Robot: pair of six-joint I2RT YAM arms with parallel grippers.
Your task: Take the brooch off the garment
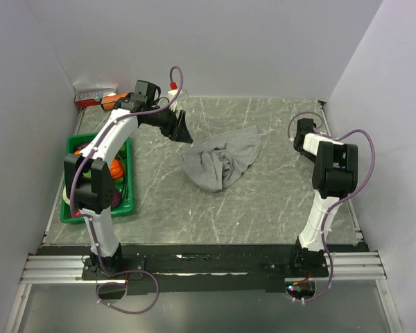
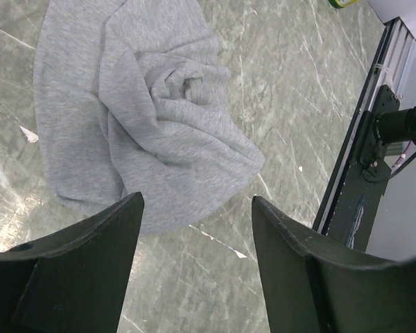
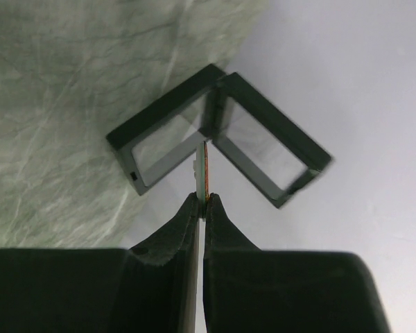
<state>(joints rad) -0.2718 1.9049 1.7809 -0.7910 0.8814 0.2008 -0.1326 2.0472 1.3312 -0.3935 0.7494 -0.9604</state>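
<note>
Veined table (image 1: 263,201) | 1 garment (image 1: 222,161) | 1 brooch (image 3: 204,173) in right fingers (image 3: 186,225) | 1 crate (image 1: 100,215)

You look down on a grey-green marbled surface (image 1: 263,208) with pale veins, boxed in by plain white walls (image 1: 263,41) behind and on both sides. Aluminium rails (image 1: 55,267) line its near edge. The light is soft and even.

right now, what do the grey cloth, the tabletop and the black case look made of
cloth: soft matte knit, probably cotton jersey; it rumples into loose folds and shows a fine heathered grain.
tabletop: grey-green stone look, white veins, slight sheen; real marble or printed laminate, can't tell.
case: black frame, likely plastic, with clear glossy panes catching light.
</note>
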